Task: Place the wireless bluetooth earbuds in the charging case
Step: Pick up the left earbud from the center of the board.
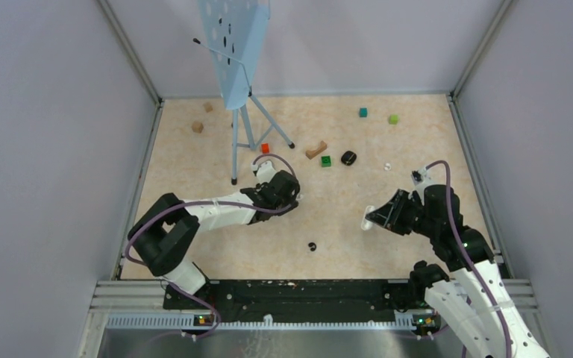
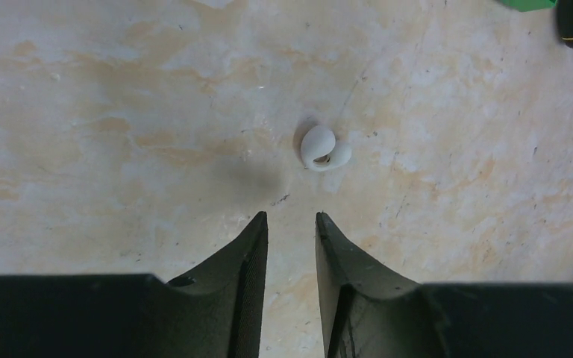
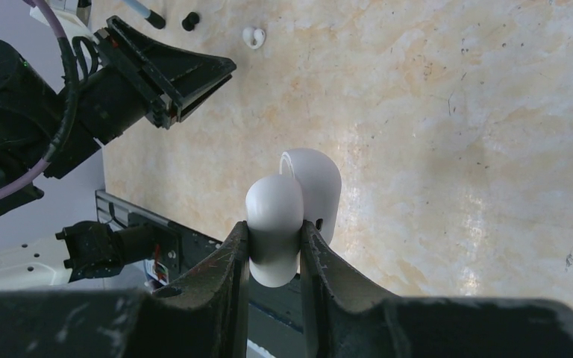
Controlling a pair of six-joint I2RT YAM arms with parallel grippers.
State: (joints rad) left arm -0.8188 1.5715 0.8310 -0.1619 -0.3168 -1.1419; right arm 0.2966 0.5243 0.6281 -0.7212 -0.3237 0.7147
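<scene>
Top external view: a beige, marble-patterned matt surface. At centre the left claw points right. The bud it faces is too small to make out from this camera. At centre right the right claw is clenched on the white, rounded plastic charging case, well apart from the left claw. A small glossy black earbud lies below centre, between the arms. A tiny white bud and a black oval pod lie further up, near a green cube.

Left wrist view: the left claw is released, its dark tapered jaws a narrow gap apart with nothing between them. The white curled earbud, a smooth bulb with a hooked tail, rests on the surface just above the tips and slightly right of the gap, untouched. The step in hand is judged to be the approach to pick up this bud. The next move calls for an advance with a slight shift rightward, then a gentle closure, since so small and slick a shape may slip out.

Right wrist view: the right claw grasps the charging case across one of two smooth lobes, seemingly the lid and body of the opened case. Which lobe is gripped cannot be told. At upper left the left claw shows, with the white curled earbud near its tips.
</scene>
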